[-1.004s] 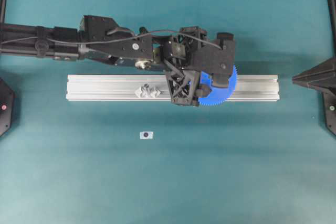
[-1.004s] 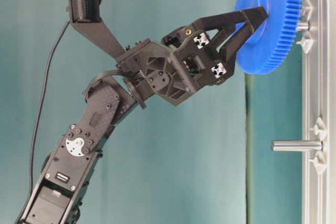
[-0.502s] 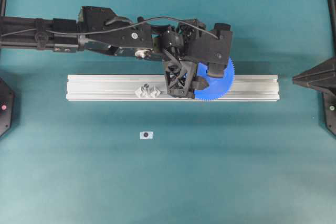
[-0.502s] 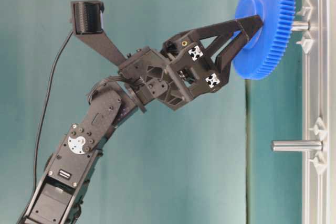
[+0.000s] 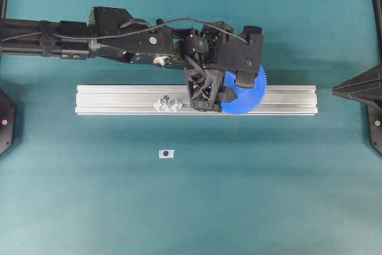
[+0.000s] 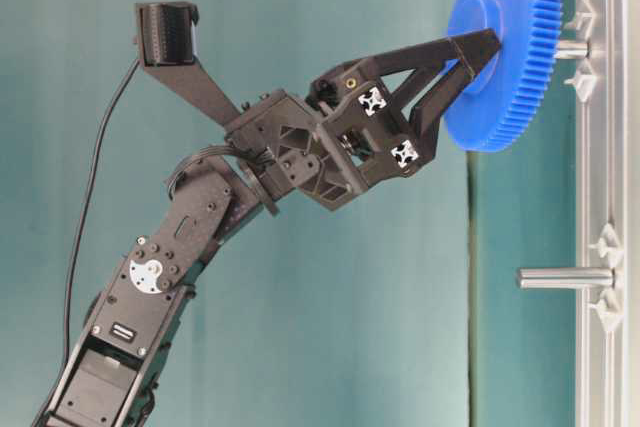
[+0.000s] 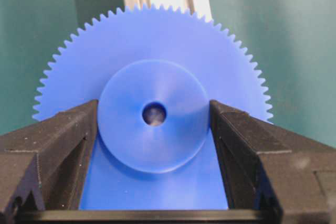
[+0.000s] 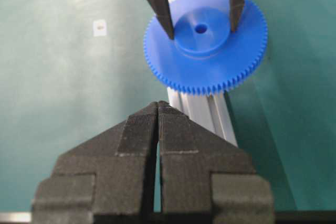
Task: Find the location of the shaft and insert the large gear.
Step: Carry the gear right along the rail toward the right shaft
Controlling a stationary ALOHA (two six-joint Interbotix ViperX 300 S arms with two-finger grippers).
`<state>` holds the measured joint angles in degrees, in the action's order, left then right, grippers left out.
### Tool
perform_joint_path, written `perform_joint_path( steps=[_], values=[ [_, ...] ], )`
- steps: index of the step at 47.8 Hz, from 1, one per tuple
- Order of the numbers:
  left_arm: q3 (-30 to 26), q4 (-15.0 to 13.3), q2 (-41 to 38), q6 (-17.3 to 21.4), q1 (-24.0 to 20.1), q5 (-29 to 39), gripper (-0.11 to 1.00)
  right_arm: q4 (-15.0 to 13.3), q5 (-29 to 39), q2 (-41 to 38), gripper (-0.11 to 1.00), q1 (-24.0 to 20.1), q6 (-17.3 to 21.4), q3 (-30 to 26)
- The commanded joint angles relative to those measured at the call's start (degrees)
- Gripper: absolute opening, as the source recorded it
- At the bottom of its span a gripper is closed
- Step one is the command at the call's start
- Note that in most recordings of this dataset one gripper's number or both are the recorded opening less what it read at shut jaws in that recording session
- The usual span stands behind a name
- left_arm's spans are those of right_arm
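Right gripper (image 8: 158,109), nearest in its own view, is parked with jaws pressed together, empty, clear of the work. Beyond it, the left gripper (image 6: 478,55) clamps the large gear (image 6: 505,47) by its raised hub, leaving the bore free, face toward the aluminium rail (image 5: 119,100). Gear hangs tilted over the shaft (image 6: 572,49), apparently not yet seated.

No legible text, labels, brands or numbers on anything in view.
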<state>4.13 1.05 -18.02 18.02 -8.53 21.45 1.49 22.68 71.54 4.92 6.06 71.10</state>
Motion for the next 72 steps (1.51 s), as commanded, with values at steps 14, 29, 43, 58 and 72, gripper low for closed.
perform_joint_path(
  steps=[14, 29, 43, 58, 72],
  values=[
    [0.18, 0.26, 0.88, -3.34, -0.97, -0.18, 0.72, 0.00, -0.70, -0.44, 0.00, 0.18, 0.53, -0.26],
    [0.88, 0.26, 1.14, -4.04, -0.97, 0.26, 0.77, -0.09, -0.70, -0.44, 0.00, 0.26, 1.14, -0.26],
    [1.76, 0.44, 1.67, -4.04, -0.88, 1.67, 0.85, -0.09, -0.97, -0.44, 0.00, 0.26, 1.76, 0.18],
    [1.76, 0.26, 2.37, -3.87, -0.88, 5.71, 0.85, 0.00, -1.49, -0.44, 0.00, 0.26, 1.85, 0.26],
    [1.14, 0.44, 2.72, -3.87, -0.88, 8.61, 0.88, -0.09, -1.49, -0.44, 0.00, 0.26, 1.85, 0.26]
  ],
)
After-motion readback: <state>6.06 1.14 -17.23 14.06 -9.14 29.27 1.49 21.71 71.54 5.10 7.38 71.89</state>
